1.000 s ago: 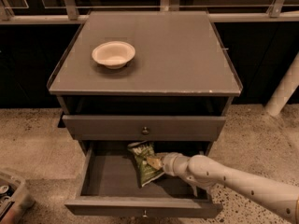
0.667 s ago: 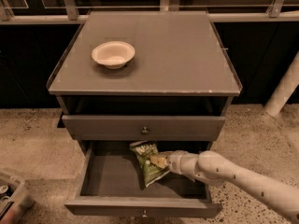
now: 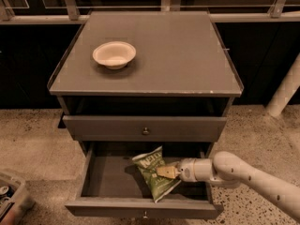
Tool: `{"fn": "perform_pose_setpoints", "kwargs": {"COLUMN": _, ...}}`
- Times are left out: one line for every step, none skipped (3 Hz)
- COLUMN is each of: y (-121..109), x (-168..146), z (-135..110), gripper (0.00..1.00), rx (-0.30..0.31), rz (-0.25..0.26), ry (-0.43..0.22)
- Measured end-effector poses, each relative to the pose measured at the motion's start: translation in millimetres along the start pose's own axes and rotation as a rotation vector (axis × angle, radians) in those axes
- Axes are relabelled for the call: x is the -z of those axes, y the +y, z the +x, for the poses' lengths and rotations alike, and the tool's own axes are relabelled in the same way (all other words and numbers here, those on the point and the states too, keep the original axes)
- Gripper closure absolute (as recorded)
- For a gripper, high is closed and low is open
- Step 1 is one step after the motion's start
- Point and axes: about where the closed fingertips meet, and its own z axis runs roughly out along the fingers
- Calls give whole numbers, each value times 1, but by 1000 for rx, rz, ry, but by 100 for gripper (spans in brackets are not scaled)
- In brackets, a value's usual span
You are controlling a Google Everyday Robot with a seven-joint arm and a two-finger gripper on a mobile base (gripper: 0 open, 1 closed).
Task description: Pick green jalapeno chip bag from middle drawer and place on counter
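The green jalapeno chip bag (image 3: 151, 178) is small, crinkly and dark green, with pale lettering near its top and a glossy, creased skin. It sits tilted inside the open middle drawer (image 3: 105, 178), a shallow grey box with a flat matte floor. The gripper (image 3: 165, 172) reaches in from 4 o'clock, its tan tips pinched on the bag's 3 o'clock edge. Above, the smooth grey counter (image 3: 183, 55) carries a round cream bowl (image 3: 114, 54) toward 10 o'clock. The floor (image 3: 33, 139) is speckled stone.
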Motion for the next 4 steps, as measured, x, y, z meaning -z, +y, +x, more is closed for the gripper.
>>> {"fn": "perform_pose_setpoints", "kwargs": {"y": 25, "x": 23, "z": 10, "gripper": 100, "rx": -43, "rz": -93, "ry": 37}}
{"fn": "perform_pose_setpoints", "kwargs": {"y": 25, "x": 23, "z": 10, "gripper": 100, "rx": -43, "rz": -93, "ry": 37}}
{"fn": "perform_pose_setpoints", "kwargs": {"y": 54, "x": 35, "z": -6, "gripper": 100, "rx": 4, "rz": -100, "ry": 52}}
{"fn": "perform_pose_setpoints", "kwargs": {"y": 111, "x": 67, "z": -38, "gripper": 100, "rx": 97, "rz": -79, "ry": 56}}
